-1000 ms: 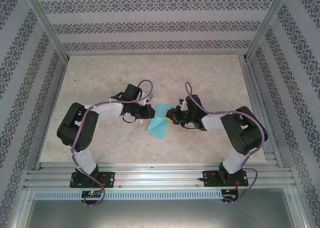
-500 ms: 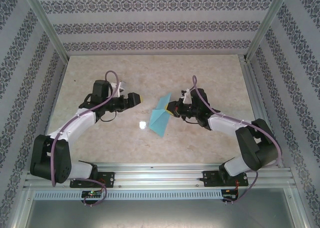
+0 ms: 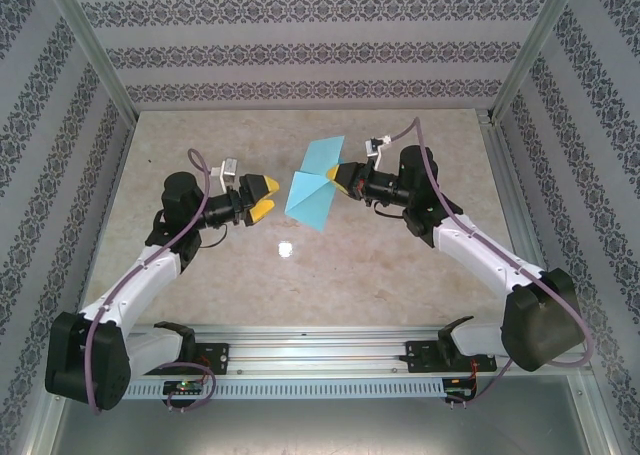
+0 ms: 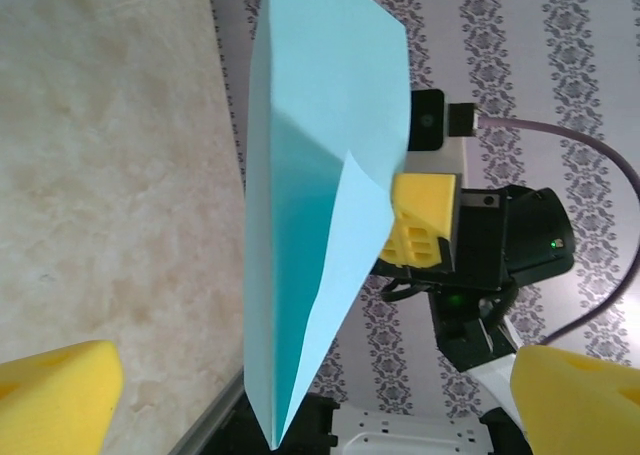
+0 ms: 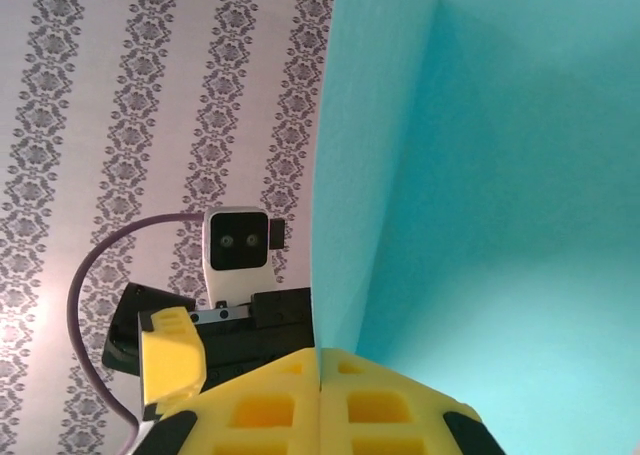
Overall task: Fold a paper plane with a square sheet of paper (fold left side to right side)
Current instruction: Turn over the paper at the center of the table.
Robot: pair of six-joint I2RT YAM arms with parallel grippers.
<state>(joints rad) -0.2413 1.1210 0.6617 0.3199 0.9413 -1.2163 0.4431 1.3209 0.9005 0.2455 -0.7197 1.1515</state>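
- Light-blue sheet of paper [image 3: 313, 187] is now off the table [image 3: 330, 275]. It hangs in the air between the two arms, partly folded, with a crease down it and a flap visible in the left wrist view.
- Right end effector [image 3: 338, 174] is pressed together on the sheet's right edge. Its yellow pads [image 5: 270, 410] meet on the paper in its own wrist view, and it alone carries the sheet.
- Left end effector [image 3: 258, 197] has let go. A second ago it was closed at the sheet, low over the table. Now its pads are spread wide and it sits just beside the sheet's left side, not touching.
- Both arms have swung toward the far side of the table since then, and the right one has lifted the sheet with it.
- We read this as a regrasp or repositioning, not a fold in progress. The left-to-right fold needs the sheet back flat or the left end effector on the left edge again.
- Risk: thin paper in a single pinch can sag or twist, so we'd check alignment before the next crease.
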